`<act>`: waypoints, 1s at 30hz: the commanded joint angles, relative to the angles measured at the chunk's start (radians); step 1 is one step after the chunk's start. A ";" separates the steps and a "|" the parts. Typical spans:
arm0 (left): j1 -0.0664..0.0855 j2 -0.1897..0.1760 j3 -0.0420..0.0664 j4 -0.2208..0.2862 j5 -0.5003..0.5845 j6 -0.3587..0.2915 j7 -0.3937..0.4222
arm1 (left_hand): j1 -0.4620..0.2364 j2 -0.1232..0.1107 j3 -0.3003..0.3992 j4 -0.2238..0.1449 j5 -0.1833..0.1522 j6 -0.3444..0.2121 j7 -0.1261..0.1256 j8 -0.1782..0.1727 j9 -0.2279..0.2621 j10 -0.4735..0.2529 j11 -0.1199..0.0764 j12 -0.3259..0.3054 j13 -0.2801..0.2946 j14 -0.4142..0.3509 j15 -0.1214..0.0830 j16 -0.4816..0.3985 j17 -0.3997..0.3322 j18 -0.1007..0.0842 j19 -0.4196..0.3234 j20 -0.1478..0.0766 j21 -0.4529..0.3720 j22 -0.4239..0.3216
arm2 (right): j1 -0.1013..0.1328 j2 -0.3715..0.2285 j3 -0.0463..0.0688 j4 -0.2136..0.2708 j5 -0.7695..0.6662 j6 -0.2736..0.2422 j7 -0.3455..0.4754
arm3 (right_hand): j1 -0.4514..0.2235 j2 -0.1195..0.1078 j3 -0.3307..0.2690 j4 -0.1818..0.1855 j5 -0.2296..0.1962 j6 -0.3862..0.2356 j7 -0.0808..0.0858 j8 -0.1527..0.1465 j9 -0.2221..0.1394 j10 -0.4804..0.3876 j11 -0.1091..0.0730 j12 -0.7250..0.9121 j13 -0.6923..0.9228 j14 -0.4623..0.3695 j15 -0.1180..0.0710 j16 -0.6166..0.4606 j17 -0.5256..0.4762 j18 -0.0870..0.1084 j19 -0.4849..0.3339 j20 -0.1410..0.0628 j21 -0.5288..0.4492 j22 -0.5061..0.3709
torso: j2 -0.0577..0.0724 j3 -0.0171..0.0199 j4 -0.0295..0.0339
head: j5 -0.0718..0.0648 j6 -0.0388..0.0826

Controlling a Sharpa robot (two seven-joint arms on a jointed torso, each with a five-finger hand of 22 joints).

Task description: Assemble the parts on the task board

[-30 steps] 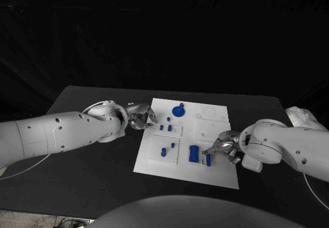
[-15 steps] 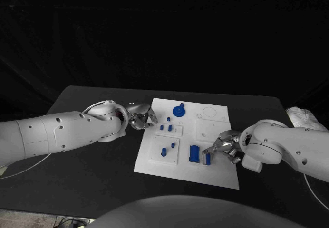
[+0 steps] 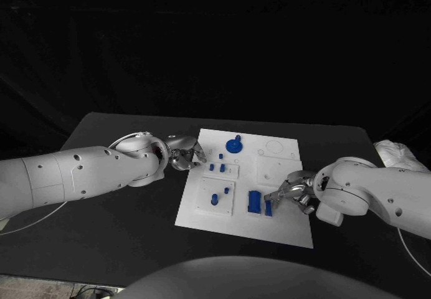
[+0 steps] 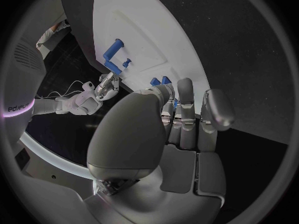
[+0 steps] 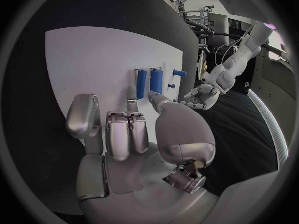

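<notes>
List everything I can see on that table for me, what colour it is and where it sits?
table: one, black, under everything.
task board: one, white plate, middle of the table.
round part: one, blue, far end of the board.
small pegs: a few, blue, on the board's left side near the left hand.
knob-shaped part: one, blue, near left area of the board.
long blocks: two, blue, side by side on the near right part of the board, by the right hand.
left hand: one, silver, at the board's left edge, holding nothing visible.
right hand: one, silver, over the board's right side, fingertips at the right-hand long block.
</notes>
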 commanded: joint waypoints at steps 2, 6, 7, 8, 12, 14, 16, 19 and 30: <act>-0.001 0.003 0.000 -0.002 0.006 0.017 -0.003 | 0.003 0.005 0.005 -0.001 0.003 -0.007 0.000 0.002 0.001 0.009 -0.001 -0.005 -0.001 -0.007 0.003 -0.004 -0.001 0.010 -0.006 0.000 -0.003 0.148 | -0.001 -0.001 0.000 0.003 -0.013 0.006 0.009 | -0.016 -0.003 -0.022 0.006 -0.065 -0.001 0.007 -0.008 0.006 0.106 0.006 0.004 0.263 0.090 0.006 -0.005 0.211 0.009 0.000 0.005 -0.005 0.138 | 0.000 0.0004 0.0008 | 0.002 0.000; -0.001 0.003 0.000 -0.004 0.007 0.019 -0.004 | 0.003 0.005 0.006 -0.001 0.003 -0.005 0.002 0.003 0.002 0.010 -0.001 -0.005 -0.001 -0.008 0.003 -0.004 -0.002 0.010 -0.007 0.000 -0.004 0.148 | -0.002 -0.003 0.000 0.004 -0.013 0.002 0.010 | -0.023 -0.003 -0.041 0.012 -0.104 0.002 0.007 -0.013 0.012 0.106 0.006 0.004 0.263 0.090 0.006 -0.005 0.211 0.009 0.001 0.005 -0.006 0.138 | 0.000 0.0004 0.0000 | 0.003 0.000; -0.001 0.003 0.000 -0.004 0.008 0.019 -0.004 | 0.003 0.005 0.006 -0.001 0.003 -0.005 0.002 0.003 0.002 0.010 -0.001 -0.005 -0.001 -0.008 0.003 -0.004 -0.002 0.010 -0.007 0.000 -0.004 0.148 | -0.002 -0.005 0.000 0.004 -0.014 -0.002 0.012 | -0.025 -0.002 -0.046 0.014 -0.112 0.003 0.007 -0.014 0.014 0.106 0.006 0.004 0.263 0.090 0.005 -0.005 0.211 0.009 0.001 0.005 -0.007 0.138 | 0.000 0.0002 0.0000 | 0.003 0.000; -0.002 0.003 0.000 -0.004 0.008 0.019 -0.003 | 0.003 0.005 0.006 -0.001 0.003 -0.005 0.002 0.003 0.002 0.010 -0.001 -0.005 -0.001 -0.008 0.003 -0.004 -0.002 0.010 -0.007 0.000 -0.004 0.148 | -0.002 -0.007 0.000 0.006 -0.015 -0.007 0.016 | -0.029 -0.002 -0.052 0.017 -0.119 0.004 0.007 -0.015 0.015 0.106 0.006 0.004 0.263 0.090 0.005 -0.004 0.211 0.009 0.002 0.005 -0.008 0.138 | 0.000 0.0003 0.0003 | 0.003 0.000; -0.003 0.004 0.000 -0.004 0.009 0.016 -0.001 | 0.003 0.005 0.006 -0.001 0.003 -0.005 0.002 0.003 0.002 0.010 -0.001 -0.005 -0.001 -0.008 0.003 -0.004 -0.002 0.010 -0.007 0.000 -0.004 0.148 | -0.003 -0.023 0.000 0.018 -0.040 -0.061 0.055 | -0.048 -0.004 -0.077 0.033 -0.142 0.010 0.005 -0.018 0.023 0.106 0.005 0.004 0.263 0.092 0.004 0.001 0.217 0.008 0.006 0.004 -0.002 0.141 | 0.000 0.0012 0.0008 | 0.006 0.000; -0.003 0.003 0.000 -0.004 0.009 0.015 0.000 | 0.003 0.005 0.006 -0.001 0.003 -0.005 0.002 0.003 0.002 0.010 -0.001 -0.005 -0.001 -0.008 0.003 -0.004 -0.002 0.010 -0.007 0.000 -0.004 0.148 | -0.004 -0.034 0.000 0.029 -0.063 -0.104 0.088 | -0.056 -0.002 -0.088 0.042 -0.143 0.015 0.003 -0.015 0.028 0.106 0.003 0.004 0.263 0.094 0.003 0.005 0.223 0.006 0.009 0.003 0.005 0.143 | 0.000 0.0008 0.0007 | 0.007 0.000; -0.003 0.002 0.000 -0.003 0.009 0.014 0.000 | 0.003 0.005 0.006 -0.001 0.003 -0.005 0.002 0.003 0.002 0.010 -0.001 -0.005 -0.001 -0.008 0.003 -0.004 -0.002 0.010 -0.007 0.000 -0.004 0.148 | -0.005 -0.048 0.000 0.043 -0.088 -0.156 0.137 | -0.064 0.001 -0.106 0.055 -0.106 0.018 0.000 -0.009 0.037 0.106 0.001 0.004 0.263 0.098 0.001 0.014 0.234 0.004 0.016 0.001 0.020 0.147 | 0.000 0.0011 0.0006 | 0.008 0.000; -0.004 -0.001 0.000 -0.002 0.010 0.011 0.002 | 0.003 0.005 0.006 -0.001 0.003 -0.005 0.002 0.003 0.002 0.010 -0.001 -0.005 -0.001 -0.008 0.003 -0.004 -0.002 0.010 -0.007 0.000 -0.004 0.148 | -0.007 -0.072 0.000 0.068 -0.124 -0.241 0.228 | -0.045 0.009 -0.119 0.057 -0.048 0.017 -0.003 0.000 0.049 0.106 -0.003 0.004 0.263 0.104 -0.002 0.031 0.255 -0.003 0.030 -0.002 0.055 0.156 | 0.001 0.0014 -0.0001 | 0.010 0.000; -0.004 -0.016 0.000 0.008 0.012 0.000 0.008 | 0.004 0.005 0.007 -0.001 0.003 -0.003 0.003 0.004 0.003 0.011 -0.001 -0.006 -0.001 -0.009 0.003 -0.005 -0.002 0.010 -0.007 0.001 -0.004 0.148 | -0.037 -0.182 -0.001 0.179 -0.349 -0.430 0.597 | 0.291 0.025 -0.040 -0.132 0.296 -0.181 0.039 0.038 0.126 0.106 0.036 0.004 0.263 0.106 0.027 0.038 0.263 -0.017 0.030 0.016 0.116 0.171 | 0.000 -0.0022 -0.0045 | 0.013 0.000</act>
